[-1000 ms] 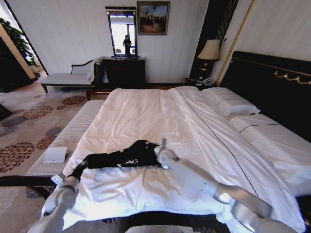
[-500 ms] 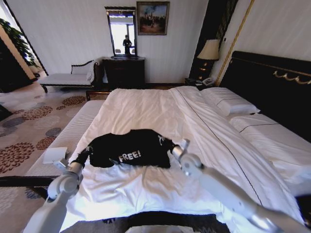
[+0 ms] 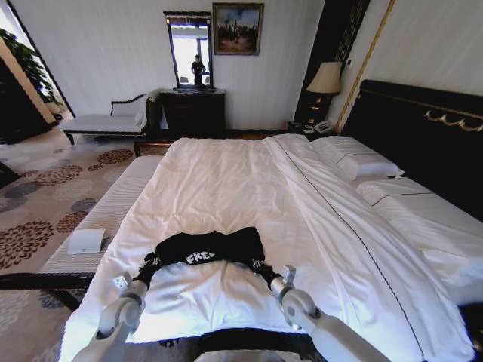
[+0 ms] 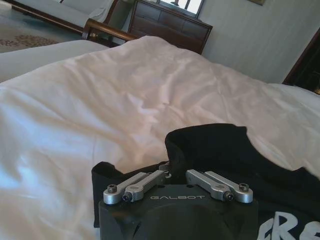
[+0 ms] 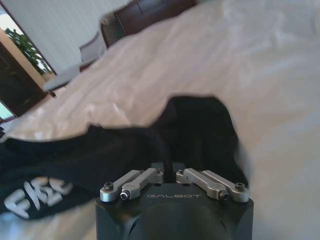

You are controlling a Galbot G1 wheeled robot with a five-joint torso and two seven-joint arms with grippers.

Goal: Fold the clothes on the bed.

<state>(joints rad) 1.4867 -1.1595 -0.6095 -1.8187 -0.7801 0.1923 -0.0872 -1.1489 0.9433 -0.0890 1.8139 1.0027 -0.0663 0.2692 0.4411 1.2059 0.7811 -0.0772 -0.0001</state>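
Compared with half a second ago, you find the black T-shirt (image 3: 210, 247) drawn nearer to the robot and folded shorter: its near edge now lies closer to the near side of the bed (image 3: 226, 173), and the white lettering sits at the front fold, partly turned under, where before it lay flat and fully readable. A second ago the shirt was a crumpled strip stretched between the two arms. Both arms have pulled back toward the robot and now stand lower in the head view.

The left gripper (image 3: 150, 263) is at the near left corner of the shirt, with its arm rising from the lower left of the head view. Its wrist camera shows the left gripper (image 4: 170, 170) with its fingers drawn close together on black cloth, so you can record it as clamped on the shirt's edge.

The right gripper (image 3: 260, 265) is at the near right corner of the shirt, its arm coming in from the lower right. In its wrist view the right gripper (image 5: 167, 167) has the fingers narrowed around a bunched fold of the shirt, holding it.

The shirt lies on the white duvet across the near middle of the bed, held at both near corners, well apart from the pillows (image 3: 355, 158) at the far right.
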